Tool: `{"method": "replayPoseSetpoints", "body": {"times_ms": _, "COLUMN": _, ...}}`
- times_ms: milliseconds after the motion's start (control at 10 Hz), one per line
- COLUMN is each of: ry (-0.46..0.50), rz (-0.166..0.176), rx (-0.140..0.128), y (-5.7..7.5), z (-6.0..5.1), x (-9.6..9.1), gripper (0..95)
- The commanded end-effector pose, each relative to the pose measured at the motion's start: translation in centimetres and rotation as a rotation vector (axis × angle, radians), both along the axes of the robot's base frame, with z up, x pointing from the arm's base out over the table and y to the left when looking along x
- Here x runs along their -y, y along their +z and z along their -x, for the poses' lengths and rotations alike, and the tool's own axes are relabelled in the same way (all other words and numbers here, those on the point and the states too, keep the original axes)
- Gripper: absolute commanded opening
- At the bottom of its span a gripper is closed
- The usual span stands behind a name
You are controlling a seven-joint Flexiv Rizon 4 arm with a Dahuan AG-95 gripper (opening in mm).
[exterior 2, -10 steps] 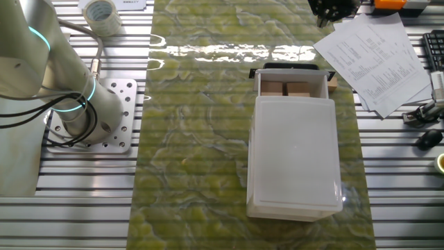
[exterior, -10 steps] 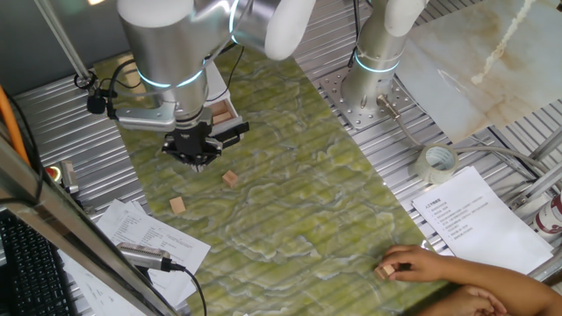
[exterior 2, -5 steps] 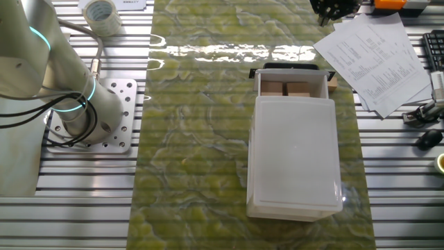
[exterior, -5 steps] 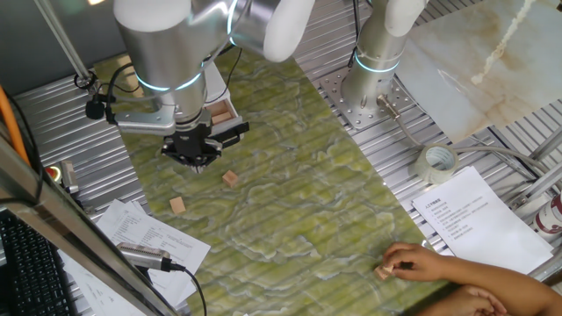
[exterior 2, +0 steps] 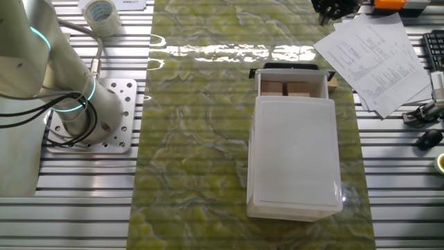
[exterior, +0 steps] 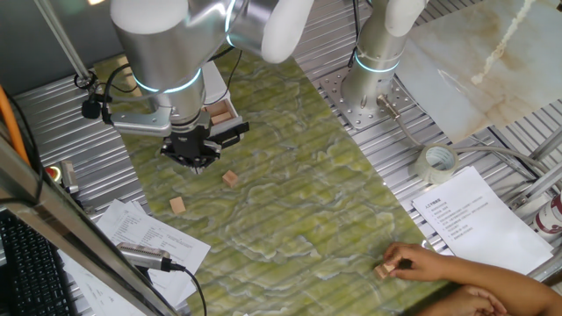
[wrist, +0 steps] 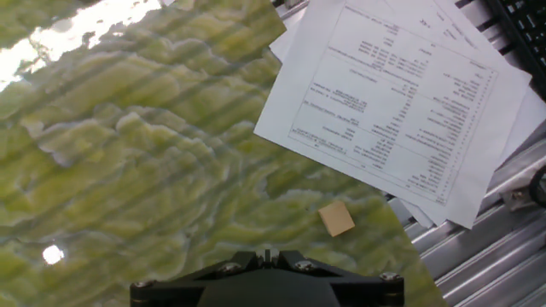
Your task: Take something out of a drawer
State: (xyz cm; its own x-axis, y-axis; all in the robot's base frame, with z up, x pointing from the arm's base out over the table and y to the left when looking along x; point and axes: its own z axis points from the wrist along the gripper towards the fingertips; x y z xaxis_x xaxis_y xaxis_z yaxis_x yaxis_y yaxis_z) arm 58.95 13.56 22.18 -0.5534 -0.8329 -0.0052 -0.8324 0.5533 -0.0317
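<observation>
The white box (exterior 2: 295,160) lies on the green mat with its drawer (exterior 2: 258,86) pulled out, black handle (exterior 2: 291,67) in front. Two light-tan wooden blocks (exterior 2: 274,88) lie in the drawer, which also shows behind the arm in one fixed view (exterior: 223,112). My gripper (exterior: 194,161) hangs above the mat in front of the drawer, jaws together and empty; it shows at the top edge of the other fixed view (exterior 2: 331,8). Two loose blocks (exterior: 230,178) (exterior: 177,205) lie on the mat near it. The hand view (wrist: 267,254) shows one block (wrist: 336,218) below.
Printed papers (wrist: 401,102) lie at the mat's edge beside the gripper. A person's hand (exterior: 439,268) rests on the mat's near right corner, fingers on another block (exterior: 384,270). A tape roll (exterior: 437,161), a second arm's base (exterior: 373,66) and a keyboard (exterior: 26,272) surround the mat.
The arm has barely moved above the mat. The person's hand has moved a little. The drawer and the blocks have not moved.
</observation>
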Motion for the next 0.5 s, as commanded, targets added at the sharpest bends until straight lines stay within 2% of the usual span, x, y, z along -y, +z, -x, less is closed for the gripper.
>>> {"method": "replayPoseSetpoints", "body": {"times_ms": 100, "ry": -0.024, "rz": 0.004, "rx": 0.001, "y": -0.52, "z": 0.28, "x": 0.73, "gripper": 0.0}}
{"method": "replayPoseSetpoints", "body": {"times_ms": 500, "ry": -0.058, "rz": 0.008, "rx": 0.001, "y": -0.59, "z": 0.29, "x": 0.82, "gripper": 0.0}}
